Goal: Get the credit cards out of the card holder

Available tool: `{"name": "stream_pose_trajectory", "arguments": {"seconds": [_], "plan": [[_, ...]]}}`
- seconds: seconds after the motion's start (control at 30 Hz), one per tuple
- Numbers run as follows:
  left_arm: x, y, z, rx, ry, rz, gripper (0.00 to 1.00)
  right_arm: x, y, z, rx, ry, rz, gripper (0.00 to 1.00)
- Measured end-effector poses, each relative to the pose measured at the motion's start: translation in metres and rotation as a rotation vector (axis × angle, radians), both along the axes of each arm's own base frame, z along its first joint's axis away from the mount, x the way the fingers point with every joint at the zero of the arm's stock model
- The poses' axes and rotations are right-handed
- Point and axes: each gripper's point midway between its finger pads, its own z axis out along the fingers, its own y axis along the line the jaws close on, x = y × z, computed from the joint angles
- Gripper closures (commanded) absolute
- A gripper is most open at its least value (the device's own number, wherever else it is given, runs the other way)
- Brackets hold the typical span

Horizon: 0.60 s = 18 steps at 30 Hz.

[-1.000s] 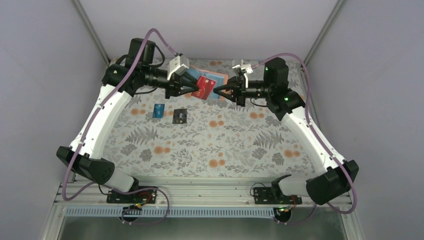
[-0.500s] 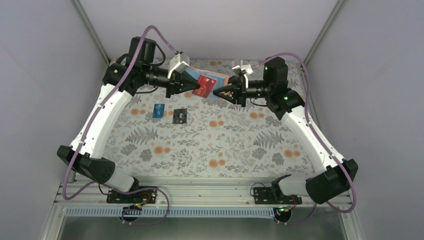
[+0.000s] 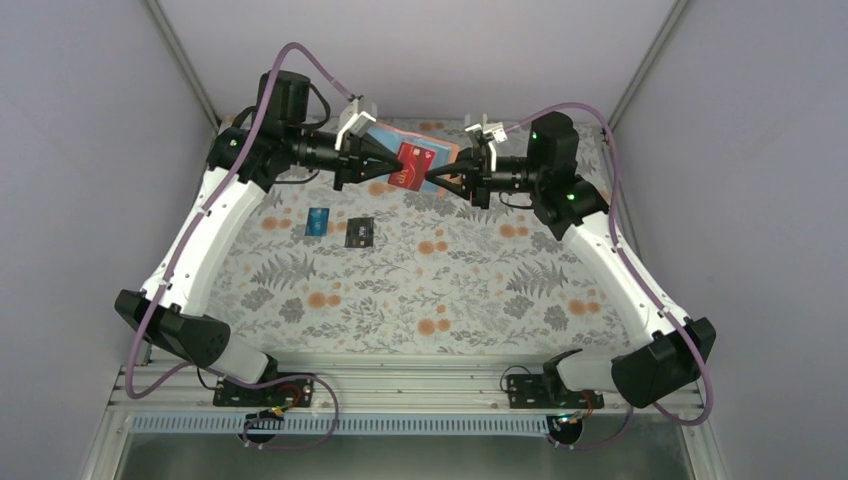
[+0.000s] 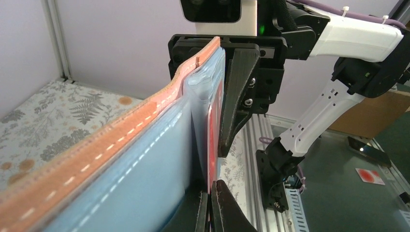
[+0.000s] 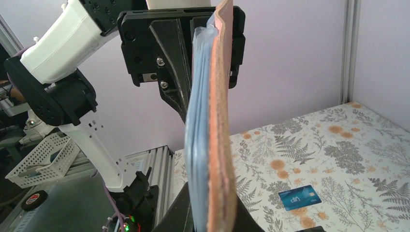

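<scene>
Compared with a second back, the left gripper [image 3: 390,172] had its jaws spread either side of the red card [image 3: 408,166] – now they're pinched shut on its left edge, and the card has crept a touch toward the far side and sits a bit flatter to the overhead view. The right gripper [image 3: 435,182] is in the same spot, clamped on the card holder [image 3: 441,152], both held up in the air over the far middle of the table [image 3: 450,290]. The blue card [image 3: 318,221] and black card [image 3: 359,232] haven't budged, lying side by side on the cloth to the near left of the action. From above, part of the holder is hidden behind the red card and the fingers, but you still get a good deal of its light blue face with an orange-brown rim on several sides. Both wrist views catch it edge-on, and in the left one the red card is just a thin red sliver running down into the closed fingertips – can't tell how much of it is in the pocket. The open holder's long axis runs roughly left to right between the two grippers, blue inside facing near and up, brown outside facing far.
</scene>
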Motion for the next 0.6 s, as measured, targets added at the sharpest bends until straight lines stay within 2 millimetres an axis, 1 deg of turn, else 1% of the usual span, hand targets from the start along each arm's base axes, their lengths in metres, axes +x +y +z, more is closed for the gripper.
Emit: {"name": "stream_pose_trajectory", "arguments": {"seconds": [0.07,0.17,0.37,0.47,0.6], "plan": [[-0.001,0.000,0.000,0.003,-0.014,-0.004,0.87,0.000,0.000,0.000,-0.001,0.001,-0.001,0.96],[-0.003,0.003,0.000,0.013,-0.043,-0.012,0.85,-0.001,0.001,-0.002,-0.005,0.000,0.001,0.96],[-0.007,0.007,0.011,0.012,-0.097,-0.018,0.89,-0.005,0.001,-0.006,-0.019,-0.001,0.019,0.96],[-0.009,0.008,0.013,0.013,-0.117,-0.022,0.97,-0.006,0.001,-0.009,-0.026,0.003,0.024,0.96],[-0.010,0.008,0.011,0.018,-0.120,-0.027,0.98,-0.007,0.001,-0.011,-0.031,0.004,0.031,0.96]]}}
